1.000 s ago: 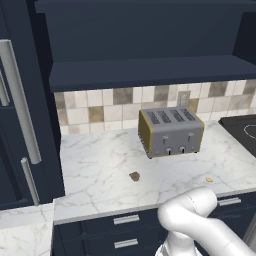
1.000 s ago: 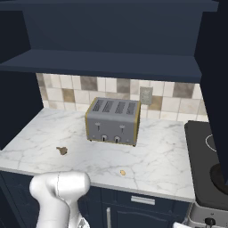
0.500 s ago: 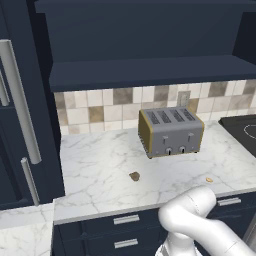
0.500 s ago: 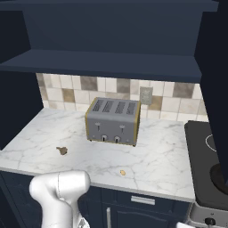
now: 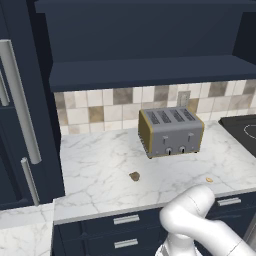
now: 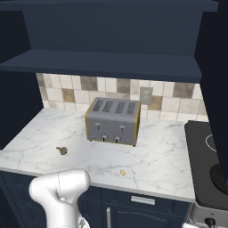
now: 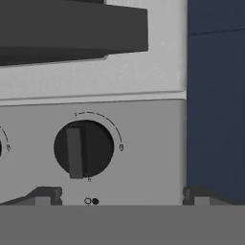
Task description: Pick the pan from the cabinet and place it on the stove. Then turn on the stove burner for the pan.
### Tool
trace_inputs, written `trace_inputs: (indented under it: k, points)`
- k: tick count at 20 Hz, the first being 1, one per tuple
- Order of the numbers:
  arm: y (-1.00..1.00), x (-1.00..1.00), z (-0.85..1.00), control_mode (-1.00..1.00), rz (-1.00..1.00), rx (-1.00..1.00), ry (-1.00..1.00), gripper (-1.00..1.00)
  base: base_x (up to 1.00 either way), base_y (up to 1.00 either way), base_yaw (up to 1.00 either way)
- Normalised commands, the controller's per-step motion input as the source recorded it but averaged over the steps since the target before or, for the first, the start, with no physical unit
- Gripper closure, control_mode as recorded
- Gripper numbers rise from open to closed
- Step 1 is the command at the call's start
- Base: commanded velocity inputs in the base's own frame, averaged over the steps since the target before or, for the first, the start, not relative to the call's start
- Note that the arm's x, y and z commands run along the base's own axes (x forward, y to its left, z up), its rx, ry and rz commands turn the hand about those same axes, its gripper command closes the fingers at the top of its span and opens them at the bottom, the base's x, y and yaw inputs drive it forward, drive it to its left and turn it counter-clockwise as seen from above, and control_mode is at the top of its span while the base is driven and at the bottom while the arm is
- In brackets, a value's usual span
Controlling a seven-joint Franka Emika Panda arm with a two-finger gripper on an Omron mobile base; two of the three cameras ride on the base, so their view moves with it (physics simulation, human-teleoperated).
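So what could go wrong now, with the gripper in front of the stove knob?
1. The open gripper stands right of the knob, so closing now could miss it.
2. A second knob sits at the left edge; this one may not serve the pan's burner.
3. The fingertips are near the panel and could scrape it.

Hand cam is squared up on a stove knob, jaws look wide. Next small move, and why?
Probably ease the gripper straight forward until its open jaws straddle the black knob, then close. The knob sits left of the midpoint between the fingertips, so a slight shift toward it first seems wise. Nothing is gripped yet, and the knob's bar looks about upright.
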Motion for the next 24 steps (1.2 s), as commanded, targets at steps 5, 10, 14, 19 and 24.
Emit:
trace_inputs:
  k: [5,10,14,19,24]
  points:
    - [-0.24,0.01,-0.14,-1.0,0.0,0.0,-0.02,-1.0,0.0,0.0,0.0]
    - [-0.14,0.05,-0.18,-1.0,0.01,0.0,-0.01,-1.0,0.0,0.0,0.0]
    - [-0.01,0.13,-0.11,-1.0,0.04,0.0,-0.01,-1.0,0.0,0.0,0.0]
    - [0.0,0.08,-0.03,-1.0,0.01,0.0,0.0,-1.0,0.0,0.0,0.0]
    - [0.0,0.01,-0.03,-1.0,0.0,0.0,0.0,-1.0,0.0,0.0,0.0]
